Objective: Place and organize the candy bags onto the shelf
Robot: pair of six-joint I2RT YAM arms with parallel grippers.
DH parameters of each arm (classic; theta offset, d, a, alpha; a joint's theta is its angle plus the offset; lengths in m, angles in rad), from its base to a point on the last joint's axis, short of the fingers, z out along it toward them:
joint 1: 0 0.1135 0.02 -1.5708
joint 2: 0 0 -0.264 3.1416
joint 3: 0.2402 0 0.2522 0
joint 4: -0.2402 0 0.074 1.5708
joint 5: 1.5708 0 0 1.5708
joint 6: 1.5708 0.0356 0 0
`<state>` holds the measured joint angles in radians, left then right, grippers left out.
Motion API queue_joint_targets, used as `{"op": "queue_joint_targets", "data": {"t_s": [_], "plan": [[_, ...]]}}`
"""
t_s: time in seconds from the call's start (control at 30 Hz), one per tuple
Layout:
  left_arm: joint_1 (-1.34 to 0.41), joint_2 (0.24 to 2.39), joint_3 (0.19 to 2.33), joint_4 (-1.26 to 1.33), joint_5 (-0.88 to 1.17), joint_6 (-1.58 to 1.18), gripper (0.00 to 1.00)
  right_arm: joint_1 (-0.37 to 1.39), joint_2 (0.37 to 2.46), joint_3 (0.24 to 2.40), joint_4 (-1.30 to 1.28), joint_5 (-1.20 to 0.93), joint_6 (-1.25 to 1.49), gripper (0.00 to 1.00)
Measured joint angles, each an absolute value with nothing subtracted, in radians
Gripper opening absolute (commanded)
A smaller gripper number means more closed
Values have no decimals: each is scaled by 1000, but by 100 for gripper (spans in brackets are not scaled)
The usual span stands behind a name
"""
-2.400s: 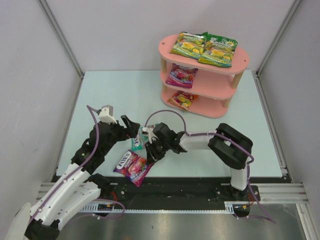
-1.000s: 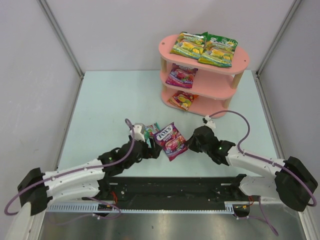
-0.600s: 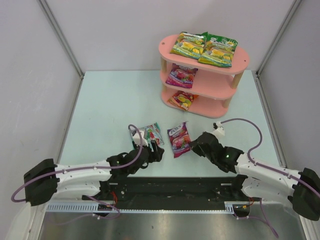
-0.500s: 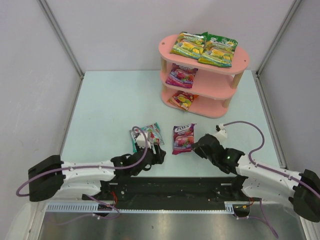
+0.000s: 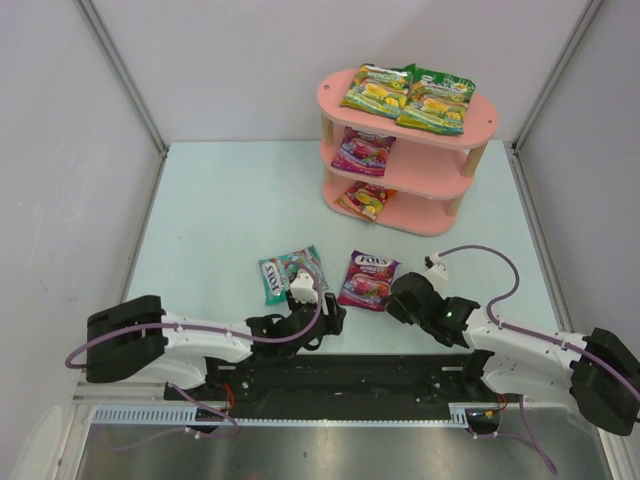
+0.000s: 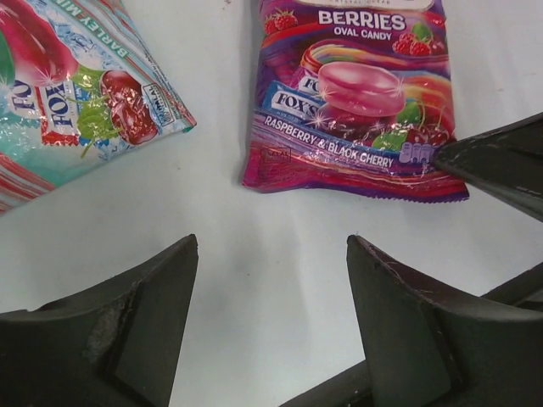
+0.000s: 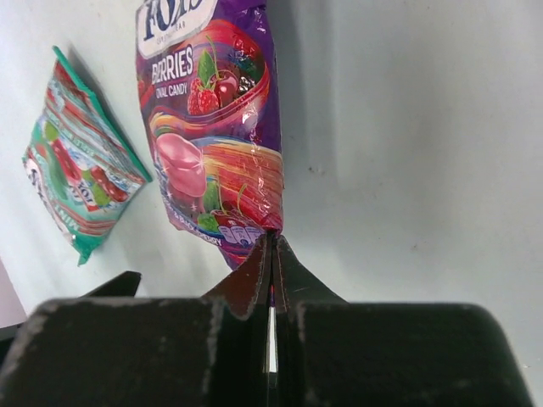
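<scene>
- Two fingers of the left gripper spread wide with nothing between them, low over the table and just short of both loose bags.
- Teal bag flat on the table, ahead and left of those fingers, turned at a slant.
- Purple bag near it on the right, not touching, also flat, "BERRIES" legible in the left wrist view.
- Right gripper closed tight, pinching the purple bag's near corner.
- Shelf at far right rear: two green-yellow bags side by side on the top board, magenta bag on the middle board, orange-red bag on the bottom board.
</scene>
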<state>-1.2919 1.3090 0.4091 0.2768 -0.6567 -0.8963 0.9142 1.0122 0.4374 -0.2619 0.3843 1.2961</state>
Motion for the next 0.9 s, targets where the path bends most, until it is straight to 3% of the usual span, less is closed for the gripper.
{"op": "queue_joint_targets", "data": {"t_s": [0.47, 0.9], "plan": [[-1252, 1375, 391, 464, -630, -785, 74, 802, 1044, 363, -125, 162, 1227, 0], [-1111, 1438, 281, 720, -427, -706, 66, 769, 1066, 312, -29, 1, 1203, 0]]}}
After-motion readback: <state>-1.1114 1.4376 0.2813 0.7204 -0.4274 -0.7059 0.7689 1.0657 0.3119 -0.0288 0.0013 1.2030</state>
